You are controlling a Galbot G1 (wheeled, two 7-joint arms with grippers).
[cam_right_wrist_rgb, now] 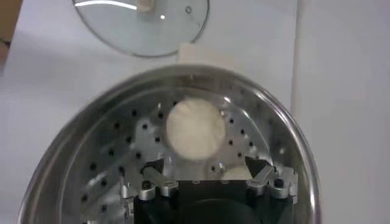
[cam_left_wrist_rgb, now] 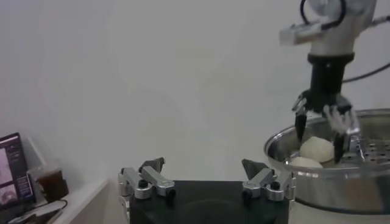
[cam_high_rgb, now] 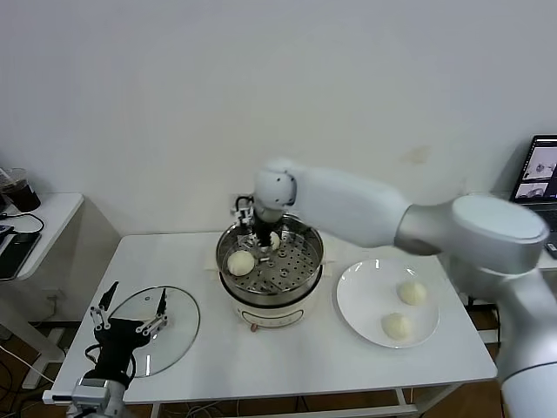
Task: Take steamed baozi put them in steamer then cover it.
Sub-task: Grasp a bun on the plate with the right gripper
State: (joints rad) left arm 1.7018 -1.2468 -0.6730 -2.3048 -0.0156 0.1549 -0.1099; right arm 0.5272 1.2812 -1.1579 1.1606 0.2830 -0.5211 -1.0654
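The steamer [cam_high_rgb: 306, 261] stands mid-table with two baozi in its basket. One baozi [cam_high_rgb: 241, 261] lies at the left; the other [cam_high_rgb: 275, 239] lies right under my right gripper [cam_high_rgb: 261, 241]. That gripper hangs inside the basket, open, its fingers [cam_left_wrist_rgb: 301, 125] standing either side of the baozi [cam_left_wrist_rgb: 317, 148] without closing on it. Two more baozi [cam_high_rgb: 412, 293] [cam_high_rgb: 397, 326] rest on the white plate [cam_high_rgb: 361, 296]. The glass cover [cam_high_rgb: 174, 322] lies flat at the table's left. My left gripper [cam_high_rgb: 130, 315] hovers open at the left, holding nothing.
A side table [cam_high_rgb: 43, 218] with a dark cup [cam_high_rgb: 19, 192] stands at the far left. A laptop screen [cam_high_rgb: 541, 170] shows at the far right. My right arm [cam_high_rgb: 392, 213] reaches across above the plate.
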